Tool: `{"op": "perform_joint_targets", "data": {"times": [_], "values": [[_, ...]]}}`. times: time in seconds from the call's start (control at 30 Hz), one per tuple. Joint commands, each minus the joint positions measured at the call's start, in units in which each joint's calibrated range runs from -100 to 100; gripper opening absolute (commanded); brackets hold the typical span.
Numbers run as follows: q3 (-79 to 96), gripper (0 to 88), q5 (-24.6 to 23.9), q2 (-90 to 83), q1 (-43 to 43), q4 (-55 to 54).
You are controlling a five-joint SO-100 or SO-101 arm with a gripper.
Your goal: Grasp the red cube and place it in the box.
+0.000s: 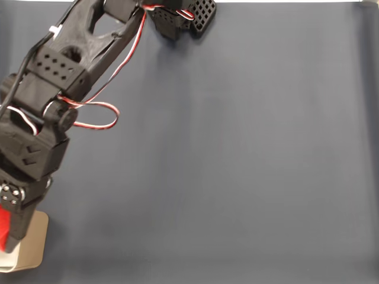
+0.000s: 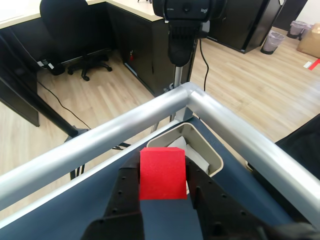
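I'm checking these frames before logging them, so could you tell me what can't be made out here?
- The red cube: in the fixed view the arm and the left edge leave just a sliver.
- The box: in the fixed view the arm covers its opening and the frame corner cuts it; in the wrist view the cube hides its near part, so the contents are unclear.
- The gripper: in the wrist view the cube hides the fingertips.

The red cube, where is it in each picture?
Fixed view: only a sliver of the red cube peeks out at the left edge near the bottom, under the black arm, just above the box.
Wrist view: the red cube is at bottom centre, pinched in the claw, in front of the box.
Shared landmark: the tan box on the dark blue mat.
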Motion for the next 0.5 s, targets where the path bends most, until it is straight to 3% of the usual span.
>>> {"op": "perform_joint_targets", "data": {"times": [0.0, 0.47], "values": [[-7.56, 0.0, -0.34, 1.36, 1.38, -0.01], [-16.32, 0.0, -0.05, 8.55, 3.58, -0.01]]}}
